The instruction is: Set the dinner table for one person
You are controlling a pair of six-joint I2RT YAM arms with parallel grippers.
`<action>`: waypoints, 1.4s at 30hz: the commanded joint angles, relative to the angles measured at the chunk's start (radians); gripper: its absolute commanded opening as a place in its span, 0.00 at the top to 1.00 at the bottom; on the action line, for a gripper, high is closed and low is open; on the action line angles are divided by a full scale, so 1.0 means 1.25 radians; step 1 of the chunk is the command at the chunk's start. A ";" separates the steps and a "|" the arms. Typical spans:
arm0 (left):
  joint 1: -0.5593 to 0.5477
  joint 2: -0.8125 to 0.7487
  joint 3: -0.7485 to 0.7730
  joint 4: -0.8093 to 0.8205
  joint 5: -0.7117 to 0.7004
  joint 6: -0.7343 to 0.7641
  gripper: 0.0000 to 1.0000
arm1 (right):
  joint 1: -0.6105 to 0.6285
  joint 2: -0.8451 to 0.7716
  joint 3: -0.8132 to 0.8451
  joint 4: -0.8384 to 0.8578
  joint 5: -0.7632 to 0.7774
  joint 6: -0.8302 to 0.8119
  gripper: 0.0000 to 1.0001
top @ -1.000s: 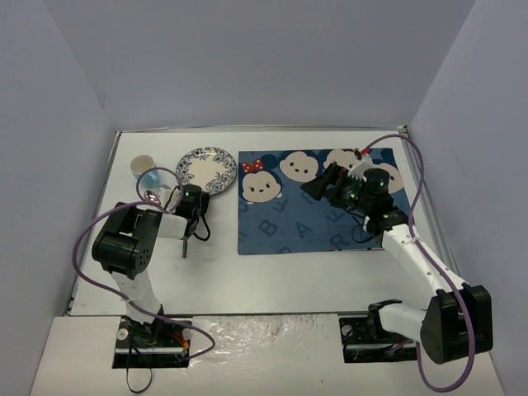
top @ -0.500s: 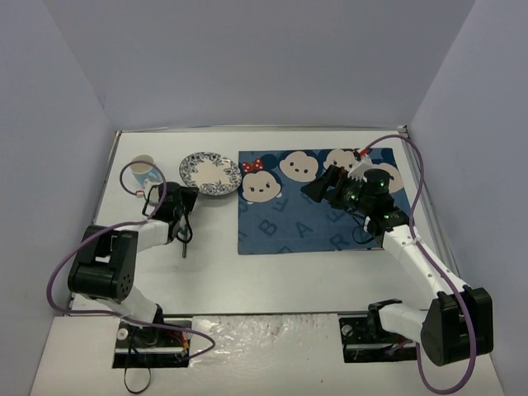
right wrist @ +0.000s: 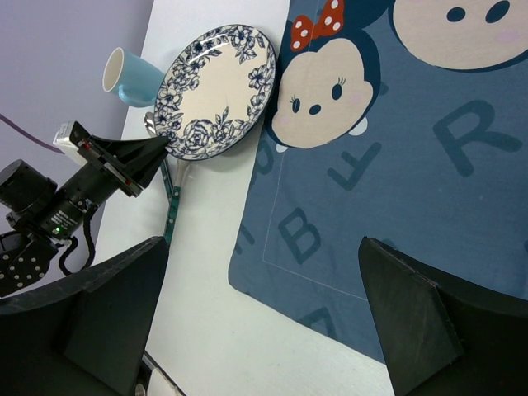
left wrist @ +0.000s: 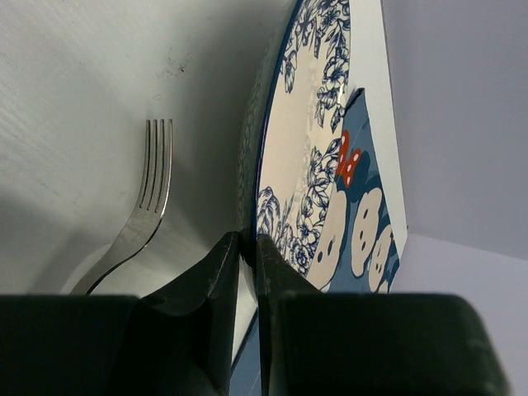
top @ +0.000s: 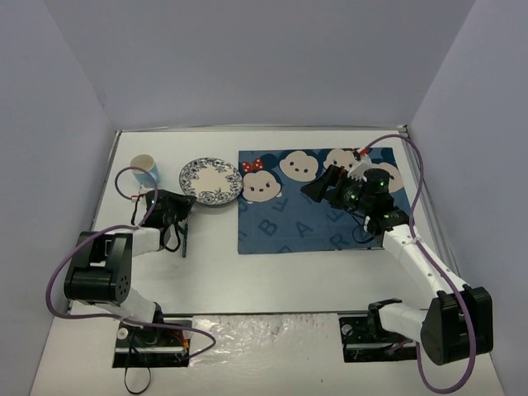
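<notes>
Top view: dinner table [top: 272, 272] is the big white surface filling the lower middle of the frame, with everything sitting on it. Blue cartoon-face placemat [top: 322, 206] lies flat at centre right. Blue-and-white floral plate [top: 210, 180] sits upper left of centre, its right edge meeting the placemat's upper left corner. Can't tell whether the plate is lifted or resting. Light blue cup [top: 146, 169] stands upright, left of the plate and apart from it.

Left gripper [left wrist: 247, 247]: jaws clamped on the plate's near-left rim, one finger on each side of the edge, only a thin slit between them in the wrist view. Fork [left wrist: 148, 194] lies flat on the surface just left of the jaws in that view, tines pointing to the top of the frame, not touching the plate.

Right gripper [top: 318, 186]: jaws wide apart, holding nothing. It hangs over the upper right part of the placemat and points left toward the plate. Right wrist view shows both dark fingers [right wrist: 91, 330] at the bottom corners, with the placemat and bare surface between them.
</notes>
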 commanded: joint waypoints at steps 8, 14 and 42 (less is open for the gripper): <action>0.007 -0.088 0.040 -0.005 0.041 0.031 1.00 | 0.035 0.026 0.034 0.052 -0.003 -0.003 0.04; -0.036 -0.008 0.042 0.015 0.032 -0.007 1.00 | 0.038 0.031 0.024 0.056 0.000 -0.005 0.04; -0.048 0.200 0.071 0.069 0.000 -0.029 0.64 | 0.039 0.029 0.009 0.047 -0.003 -0.030 0.03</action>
